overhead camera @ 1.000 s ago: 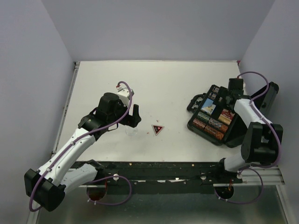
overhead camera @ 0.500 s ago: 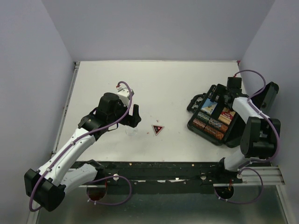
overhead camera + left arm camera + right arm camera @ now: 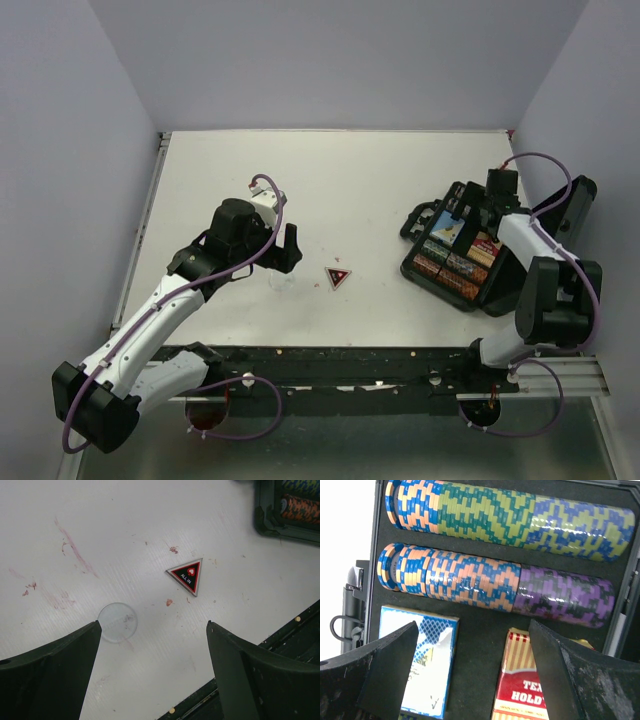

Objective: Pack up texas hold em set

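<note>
Presently the case [image 3: 452, 250] lies open at the right side of the bench [image 3: 350, 180]. Four chip rows [image 3: 510, 515] are seated in its foam, with a blue card box [image 3: 417, 665] and a red card box [image 3: 525, 685] in the compartments between them. Two pieces lie outside it. The triangular red-black marker [image 3: 187, 575] is near the bench's middle, and the clear marker [image 3: 117, 622] is just left of it. Both are well apart from the case.

Handling, as judged: both loose markers look thin, rigid and light, and they lie flat. The clear disc is likely slick and offers only its rim, so a pinch across the edge seems called for. The triangle offers straight sides. The loaded case is probably heavy, and its lid is best moved by the free edge.

The left claw [image 3: 152, 630] hangs spread over the bench, with the clear marker just beside one finger. The right claw [image 3: 472, 625] is spread wide above the case interior, holding nothing.

The overhead view barely shows the clear disc. The left wrist view shows it plainly, along with the "ALL IN" lettering on the triangle. The wrist views resolve the chip colours. Only the overhead shows both arms and the gap between the markers and the case.
</note>
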You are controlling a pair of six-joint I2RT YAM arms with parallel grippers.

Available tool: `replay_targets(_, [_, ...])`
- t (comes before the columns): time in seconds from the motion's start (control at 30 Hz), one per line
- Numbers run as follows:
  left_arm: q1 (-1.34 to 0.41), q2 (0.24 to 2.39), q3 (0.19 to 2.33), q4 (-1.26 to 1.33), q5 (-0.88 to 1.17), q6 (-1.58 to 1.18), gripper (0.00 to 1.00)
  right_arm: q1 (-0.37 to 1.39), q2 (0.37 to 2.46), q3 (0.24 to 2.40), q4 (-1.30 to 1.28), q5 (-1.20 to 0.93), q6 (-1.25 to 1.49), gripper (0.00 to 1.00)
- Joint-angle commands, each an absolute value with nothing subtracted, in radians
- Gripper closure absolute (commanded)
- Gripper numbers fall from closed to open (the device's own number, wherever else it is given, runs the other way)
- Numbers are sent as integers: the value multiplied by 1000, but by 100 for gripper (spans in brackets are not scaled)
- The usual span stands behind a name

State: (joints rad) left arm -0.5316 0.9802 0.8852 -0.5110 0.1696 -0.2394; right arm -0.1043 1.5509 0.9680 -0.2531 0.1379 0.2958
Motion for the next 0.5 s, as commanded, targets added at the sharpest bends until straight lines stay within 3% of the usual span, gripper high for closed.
replay_targets(0.0, [-535,982,874,-509,149,-230,5,-104,1471,928,-383,219,325,1])
replay_targets(0.47, [-535,977,874,-509,155,-230,5,-104,1494,920,-379,212,302,1])
